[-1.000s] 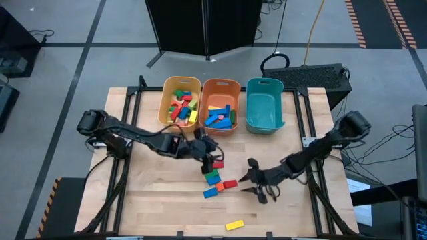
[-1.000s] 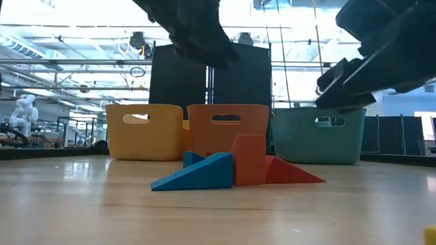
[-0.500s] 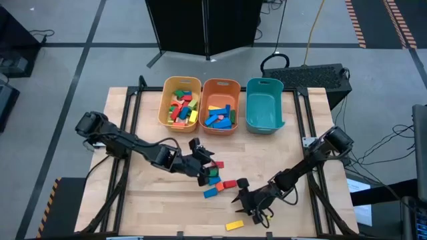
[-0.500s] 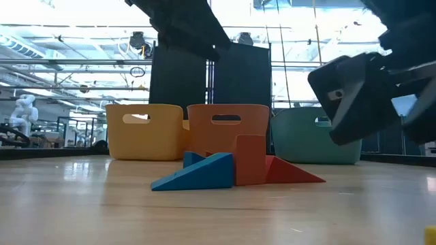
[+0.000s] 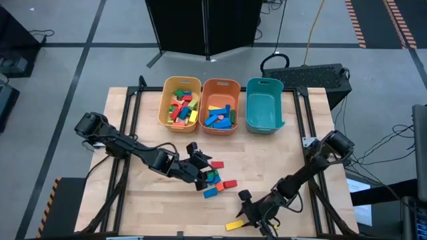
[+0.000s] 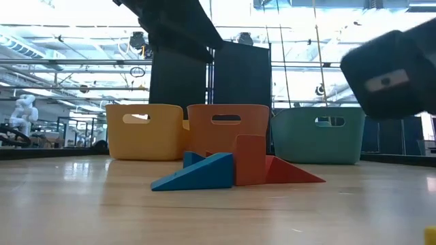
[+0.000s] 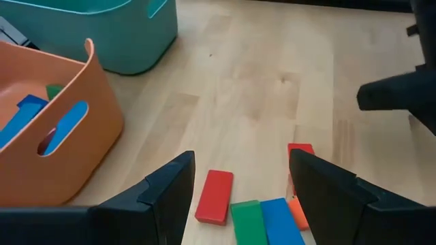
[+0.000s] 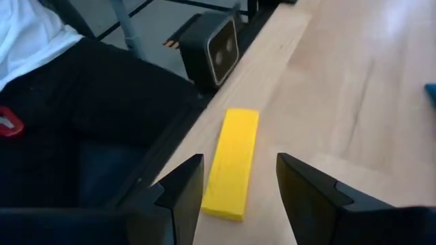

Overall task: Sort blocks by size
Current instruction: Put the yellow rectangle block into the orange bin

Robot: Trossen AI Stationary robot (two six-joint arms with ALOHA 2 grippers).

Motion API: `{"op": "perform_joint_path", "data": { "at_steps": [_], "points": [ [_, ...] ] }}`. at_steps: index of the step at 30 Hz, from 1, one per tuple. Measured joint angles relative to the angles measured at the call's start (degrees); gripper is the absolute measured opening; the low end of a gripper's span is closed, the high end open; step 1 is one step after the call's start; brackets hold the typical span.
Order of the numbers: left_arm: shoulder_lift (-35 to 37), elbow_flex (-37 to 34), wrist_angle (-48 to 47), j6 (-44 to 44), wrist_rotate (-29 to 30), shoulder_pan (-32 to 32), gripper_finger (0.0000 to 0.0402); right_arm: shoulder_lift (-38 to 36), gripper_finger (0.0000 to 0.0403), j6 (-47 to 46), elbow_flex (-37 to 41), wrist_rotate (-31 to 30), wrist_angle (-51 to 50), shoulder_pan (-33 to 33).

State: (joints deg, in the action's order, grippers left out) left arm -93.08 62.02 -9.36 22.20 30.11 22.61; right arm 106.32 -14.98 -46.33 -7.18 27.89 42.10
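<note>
Yellow bar block (image 5: 234,225), low centre of the overhead frame near the bench's (image 5: 153,200) front edge, lies lengthwise just ahead of the released, empty right hand (image 5: 255,215).

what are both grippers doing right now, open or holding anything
left gripper: open, empty, above the cluster of blocks.
right gripper: open, empty, over the yellow bar near the table's front edge.

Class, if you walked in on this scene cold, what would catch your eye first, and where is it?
Three bins at the table's far edge: yellow bin and orange bin hold blocks, teal bin looks empty. The left claw hangs open over mid-table loose blocks; the right claw straddles a yellow bar near the front edge.
</note>
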Motion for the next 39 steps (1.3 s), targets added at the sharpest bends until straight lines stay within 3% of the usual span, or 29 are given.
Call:
{"op": "perform_joint_path", "data": {
  "at_steps": [10, 16, 26, 32, 39],
  "points": [
    [0.00, 0.00, -0.14, 0.04, 0.02, 0.99, 0.0240, 7.00, 0.0174, -1.73, -3.67, 0.28, 0.76, 0.00],
    [0.00, 0.00, -0.33, 0.04, 0.08, 1.02, 0.0240, 7.08, 0.0174, -2.19, -4.06, 1.06, -0.53, -0.02],
    [0.00, 0.00, -0.22, 0.06, 0.39, 1.05, 0.0240, 5.85, 0.0174, -2.58, -4.02, -7.77, -5.31, -1.18],
    [0.00, 0.00, -0.20, 0.19, 0.40, 1.05, 0.0240, -0.03, 0.0174, -1.83, -3.74, -19.64, -17.36, -2.05],
    [0.00, 0.00, -0.42, 0.13, 0.39, 1.16, 0.0240, -5.51, 0.0174, -1.49, -3.75, -18.19, -19.15, -2.77]
  ]
}}
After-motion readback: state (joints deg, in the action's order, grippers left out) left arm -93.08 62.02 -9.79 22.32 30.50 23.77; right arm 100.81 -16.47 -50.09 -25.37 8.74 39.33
